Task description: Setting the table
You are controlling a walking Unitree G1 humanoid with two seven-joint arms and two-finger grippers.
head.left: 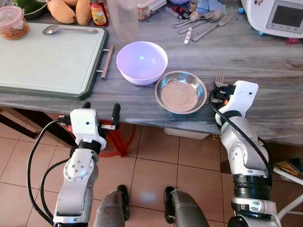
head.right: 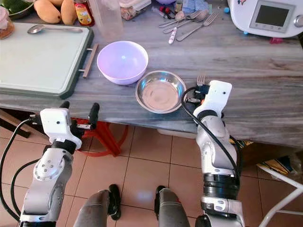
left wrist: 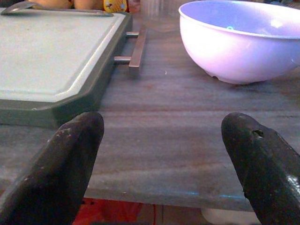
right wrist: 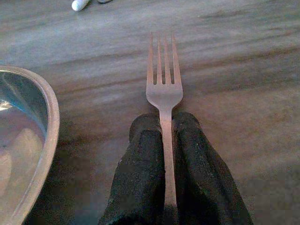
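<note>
My right gripper point(right wrist: 164, 123) is shut on the handle of a steel fork point(right wrist: 164, 84). The fork's tines point away from me, low over the grey wooden table point(head.left: 265, 71). It lies just right of an empty steel bowl point(head.left: 181, 92), which stands near the table's front edge. A lavender bowl point(head.left: 141, 61) touches the steel bowl's far left side. My left gripper point(head.left: 101, 109) is open at the front edge of the table, facing the gap between the green cutting board point(head.left: 47, 56) and the lavender bowl point(left wrist: 239, 42), with nothing between its fingers point(left wrist: 61, 159).
A spoon point(head.left: 66, 30) lies on the far edge of the cutting board. More forks and spoons point(head.left: 203, 21) lie at the back, with a clear jug point(head.left: 124, 19), mangoes point(head.left: 66, 10), a food jar point(head.left: 13, 22) and a white appliance point(head.left: 277, 16). A red stool point(head.left: 118, 137) stands under the table.
</note>
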